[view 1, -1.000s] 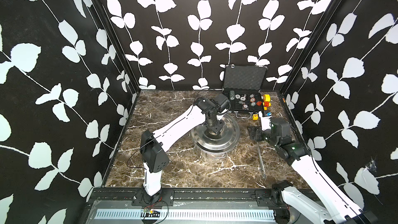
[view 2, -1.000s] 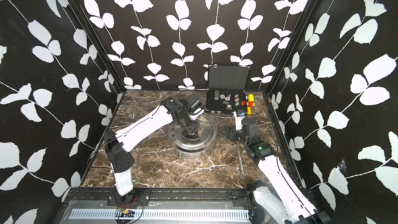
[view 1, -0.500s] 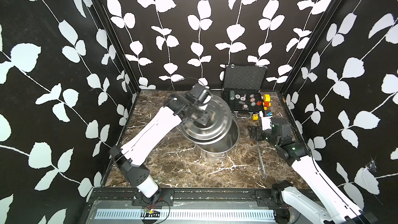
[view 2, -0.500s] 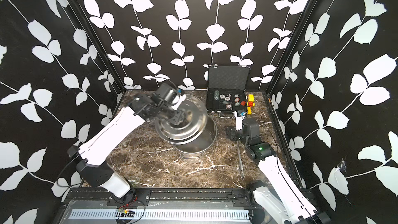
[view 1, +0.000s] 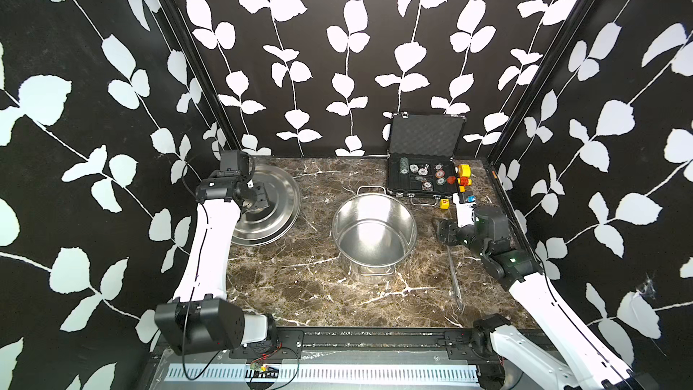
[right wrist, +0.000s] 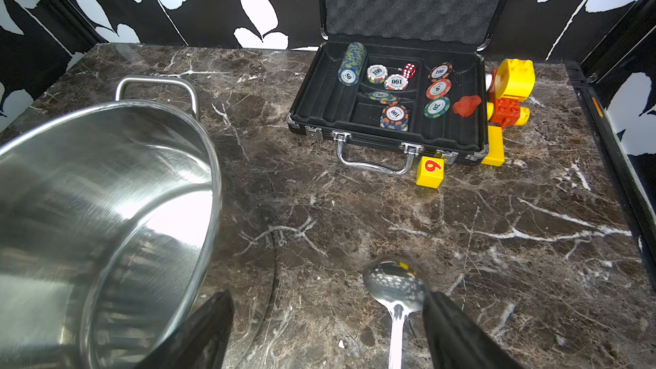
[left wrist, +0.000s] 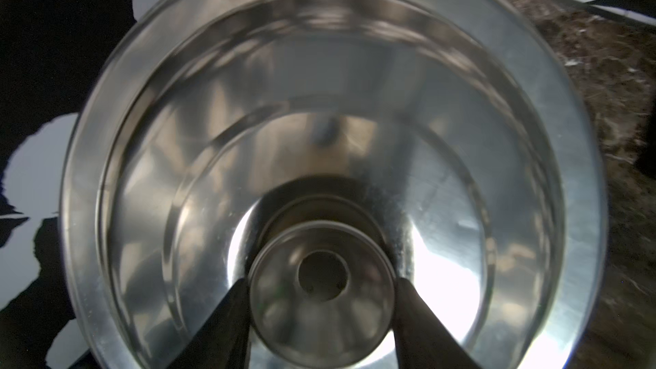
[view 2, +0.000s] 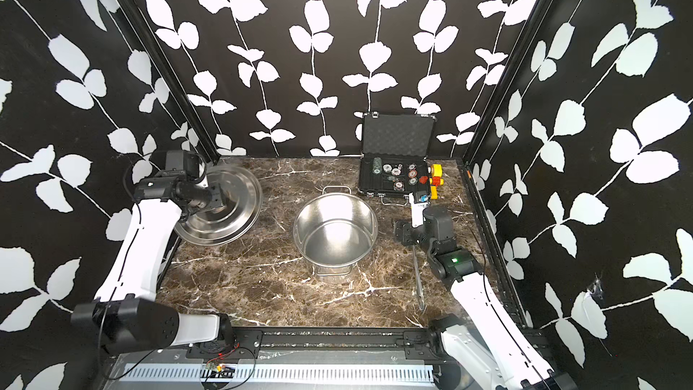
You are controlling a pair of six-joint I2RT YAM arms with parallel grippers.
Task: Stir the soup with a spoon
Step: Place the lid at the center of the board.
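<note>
- Steel pot [view 1: 374, 234] stands upright near the middle of the marble table [view 1: 300, 287], uncovered. Inside it only its bare shiny bottom shows. One loop handle points to 12 o'clock and one to 6 o'clock.
- Spoon [view 1: 454, 283] lies flat on the table at 3 to 4 o'clock from the pot, apart from it. Its handle runs toward 6 o'clock. In the right wrist view its bowl [right wrist: 394, 283] faces down.
- Right gripper [view 1: 444, 233] hangs over the bowl end of the spoon, right of the pot and in front of the case. Its jaws are spread wide and grasp nothing. Its fingers are well above the bowl and do not touch it.
- Left gripper [left wrist: 321, 278] is clenched on the knob [left wrist: 321, 299] of the round lid [view 1: 277, 204]. It holds the lid tilted at 9 to 10 o'clock, well apart from the pot.
- Black case [right wrist: 390, 145] lies open at 1 o'clock, its cover upright against the back wall. Its compartments hold poker chips [right wrist: 394, 81] and a red die [right wrist: 409, 70].
- Yellow cube [right wrist: 430, 171] sits just in front of the case, near its handle. Yellow and red toy blocks [right wrist: 511, 90] stand beside the case at its 3 o'clock side.
</note>
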